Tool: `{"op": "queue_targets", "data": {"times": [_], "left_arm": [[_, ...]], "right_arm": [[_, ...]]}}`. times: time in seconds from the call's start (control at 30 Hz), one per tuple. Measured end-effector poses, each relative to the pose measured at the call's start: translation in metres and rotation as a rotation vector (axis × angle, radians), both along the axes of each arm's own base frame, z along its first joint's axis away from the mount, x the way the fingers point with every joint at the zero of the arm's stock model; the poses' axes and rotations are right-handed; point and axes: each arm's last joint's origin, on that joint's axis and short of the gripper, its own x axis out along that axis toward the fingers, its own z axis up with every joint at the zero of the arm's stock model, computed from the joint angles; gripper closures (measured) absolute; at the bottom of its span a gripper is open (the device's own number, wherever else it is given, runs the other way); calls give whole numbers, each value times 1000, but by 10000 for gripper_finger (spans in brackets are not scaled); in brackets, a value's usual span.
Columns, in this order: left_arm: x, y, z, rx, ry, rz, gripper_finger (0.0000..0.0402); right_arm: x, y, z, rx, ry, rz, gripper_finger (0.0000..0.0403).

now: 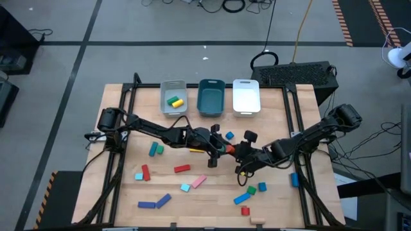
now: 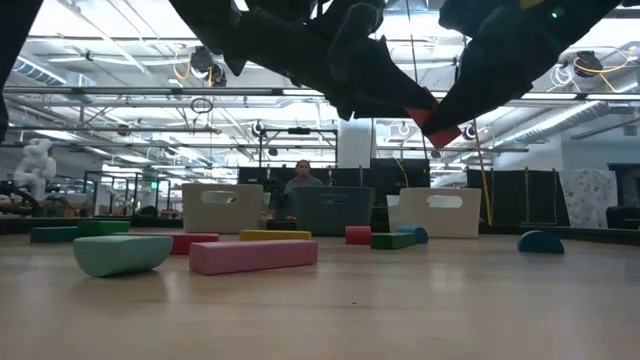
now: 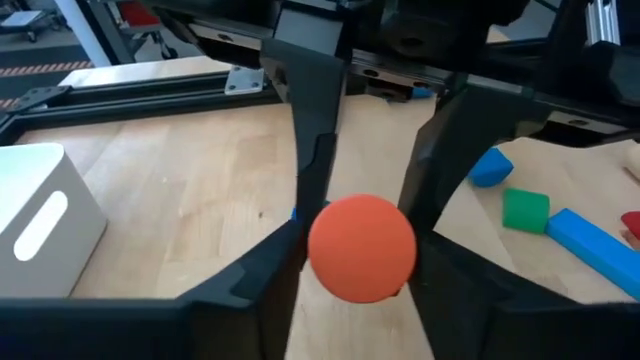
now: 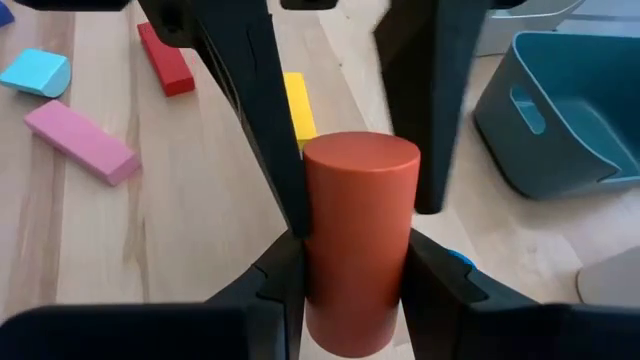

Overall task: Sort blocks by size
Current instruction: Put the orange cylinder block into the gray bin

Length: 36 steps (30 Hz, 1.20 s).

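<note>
Both tools meet mid-tabletop, above the surface, on one orange cylinder (image 4: 360, 240).

Right tool (image 1: 239, 153): clamped on the cylinder body, one finger each side, seen clearly in the right wrist view. Cylinder stands lengthwise out of its fingers.

Left tool (image 1: 219, 147): fingers (image 3: 310, 150) bracket the same cylinder; in the left wrist view its round end face sits between them. Can't tell whether it's actually squeezing or just closing in. Low view shows both tools hanging overhead with a bit of orange between them, clear of the wood.

Outward from there:
- yellow bar (image 4: 297, 105) on the tabletop just under the handoff, red bar (image 4: 166, 58) beyond it
- pink bar (image 2: 254, 255) and cyan block (image 2: 122, 253) toward the front edge, lying side by side
- blue bars (image 1: 156, 202) front-left; a small red piece, a tan one and a blue one front-right; green cube (image 3: 525, 210) next to a blue bar (image 3: 595, 250) on the right
- teal and red pieces on the left side

Back edge: grey tray (image 1: 164, 102) with a yellow and a green block (image 1: 173, 101) in it, teal tray (image 1: 200, 102) beside it, white tray (image 1: 246, 106) next to that.

A person shows in the room behind the trays in the low view.
</note>
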Motion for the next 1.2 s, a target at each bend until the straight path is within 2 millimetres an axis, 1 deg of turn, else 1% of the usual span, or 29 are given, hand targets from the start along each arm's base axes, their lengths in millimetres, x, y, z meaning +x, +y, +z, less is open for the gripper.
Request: {"op": "queue_targets", "data": {"times": [0.1,0.23,0.3,0.5,0.6,0.67,0.8,0.9,1.1,1.2], "left_arm": [[0,0,0,-4,0,-16,264],[0,0,0,-6,0,-23,267],[0,0,0,-6,-1,-22,267],[0,5,0,-5,2,-13,267],[-1,10,-2,-9,26,8,267],[-1,14,-2,-18,39,40,267],[-4,23,0,-13,62,95,267],[-5,31,-1,-27,91,134,267],[-9,46,3,-22,105,189,267],[-15,54,12,-43,112,226,267]], "right_arm": [[0,0,0,0,1,0,299],[0,0,0,6,2,-1,294],[0,0,0,9,1,-2,271],[0,0,0,15,0,-6,183],[-1,-1,-1,26,6,-21,154],[-2,-1,-2,38,11,-40,142],[-7,-4,-6,41,66,-75,131],[-12,-6,-9,45,111,-108,130],[-23,-11,-15,35,206,-175,129],[-29,-13,-17,32,249,-217,129]]}}
